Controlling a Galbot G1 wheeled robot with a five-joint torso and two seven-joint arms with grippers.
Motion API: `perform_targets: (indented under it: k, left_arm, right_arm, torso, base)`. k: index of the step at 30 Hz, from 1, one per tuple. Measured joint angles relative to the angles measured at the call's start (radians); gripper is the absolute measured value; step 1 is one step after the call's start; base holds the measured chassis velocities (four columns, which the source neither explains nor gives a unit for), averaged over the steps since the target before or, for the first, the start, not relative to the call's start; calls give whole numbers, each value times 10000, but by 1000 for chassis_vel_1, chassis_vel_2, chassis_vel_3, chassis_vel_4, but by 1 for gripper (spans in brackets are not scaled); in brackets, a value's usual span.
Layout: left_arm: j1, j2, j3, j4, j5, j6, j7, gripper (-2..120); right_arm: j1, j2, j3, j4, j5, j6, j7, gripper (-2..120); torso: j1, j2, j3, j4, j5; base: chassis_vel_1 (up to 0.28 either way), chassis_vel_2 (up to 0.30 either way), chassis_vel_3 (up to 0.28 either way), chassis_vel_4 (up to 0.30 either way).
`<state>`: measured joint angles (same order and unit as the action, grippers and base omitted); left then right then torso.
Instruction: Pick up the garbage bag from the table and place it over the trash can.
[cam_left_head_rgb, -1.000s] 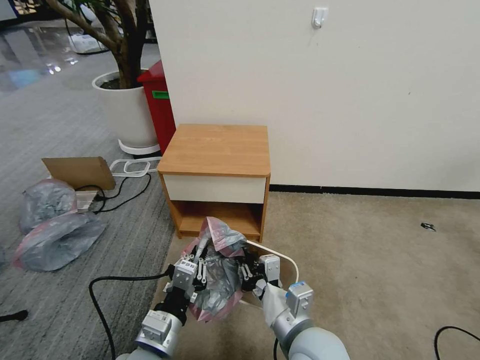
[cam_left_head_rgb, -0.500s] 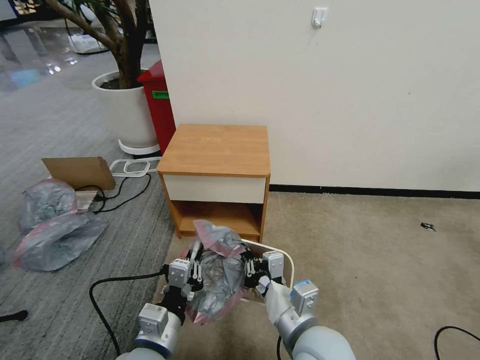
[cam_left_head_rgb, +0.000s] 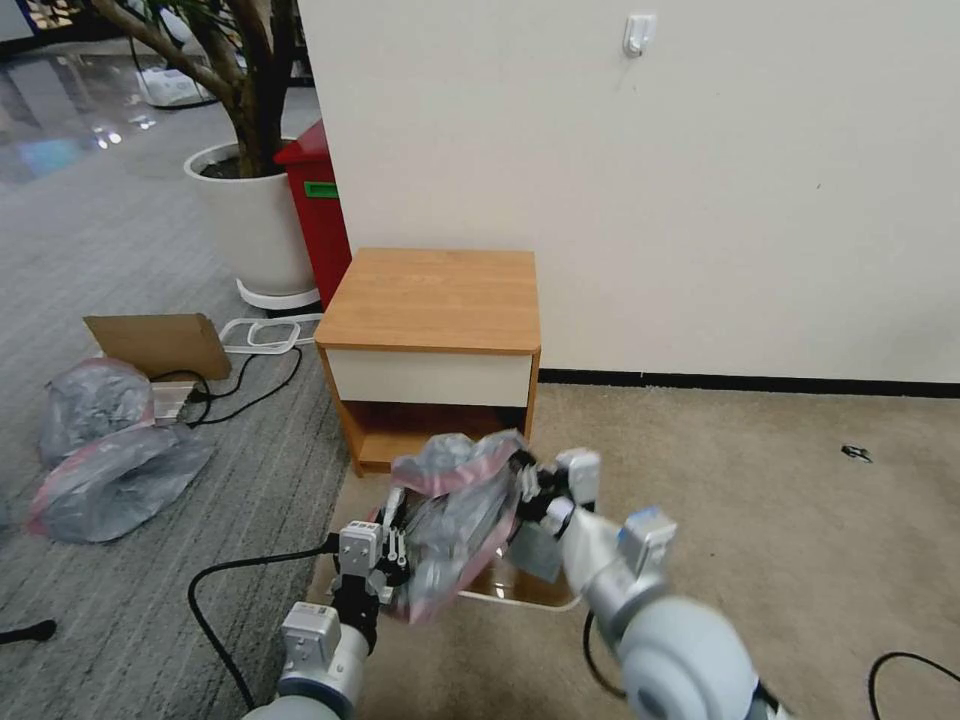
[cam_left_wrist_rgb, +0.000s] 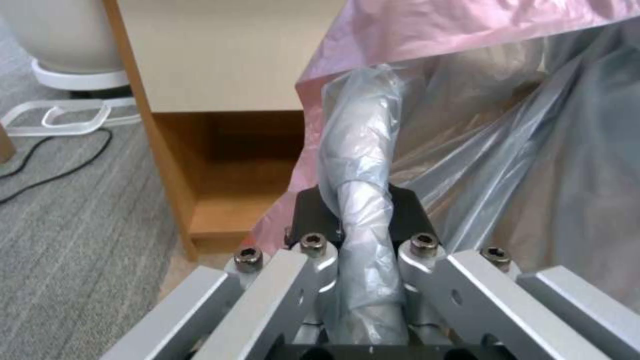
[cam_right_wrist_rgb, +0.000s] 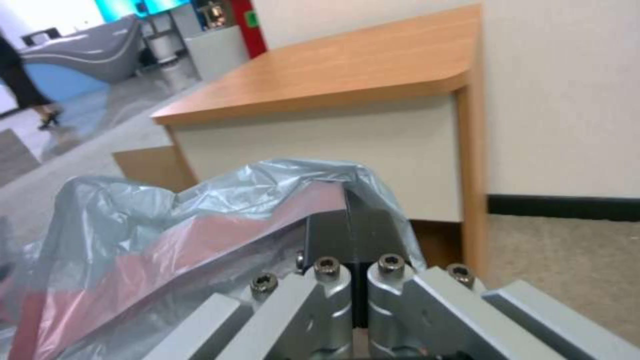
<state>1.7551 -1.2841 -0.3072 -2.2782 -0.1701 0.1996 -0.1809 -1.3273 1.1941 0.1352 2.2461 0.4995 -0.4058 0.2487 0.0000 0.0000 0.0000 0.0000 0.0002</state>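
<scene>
The thin crinkly translucent grey garbage bag with a pink-red rim band (cam_left_head_rgb: 455, 520) hangs in the air, stretched between both grippers just in front of the small orange-brown wooden nightstand table (cam_left_head_rgb: 435, 300), at about 6 o'clock from its white drawer front. Directly beneath the bag sits the cream-white rectangular plastic trash can (cam_left_head_rgb: 530, 598), its near rim showing on the beige carpet. The left gripper (cam_left_head_rgb: 392, 548) clamps a twisted fold of the bag at the bag's 8 o'clock side; the left wrist view shows the plastic pinched between its fingers (cam_left_wrist_rgb: 320, 215). The right gripper (cam_left_head_rgb: 535, 490) is closed on the pink rim at the bag's 2 o'clock side. At 9 o'clock from the table lie bulging stuffed grey bags (cam_left_head_rgb: 115, 480), and a tall red bin (cam_left_head_rgb: 318, 210) stands at the table's 11 o'clock.
</scene>
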Motion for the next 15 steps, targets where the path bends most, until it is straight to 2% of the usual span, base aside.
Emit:
perform_targets:
  k: [8,15]
  left_arm:
    - [33,-33,-11,-140,-203,95,29,7]
    - [-60,-32,-405,-207,-593,239,31,7]
  right_arm:
    - [43,-158,772,-192,124,-614,-236,0]
    - [-359,-345,1261,115,86,-1176,-657,0]
  torso:
    - [0,0,0,-1,0]
    - [0,0,0,-2,-1]
  base:
    - [0,0,0,0]
    - [0,0,0,0]
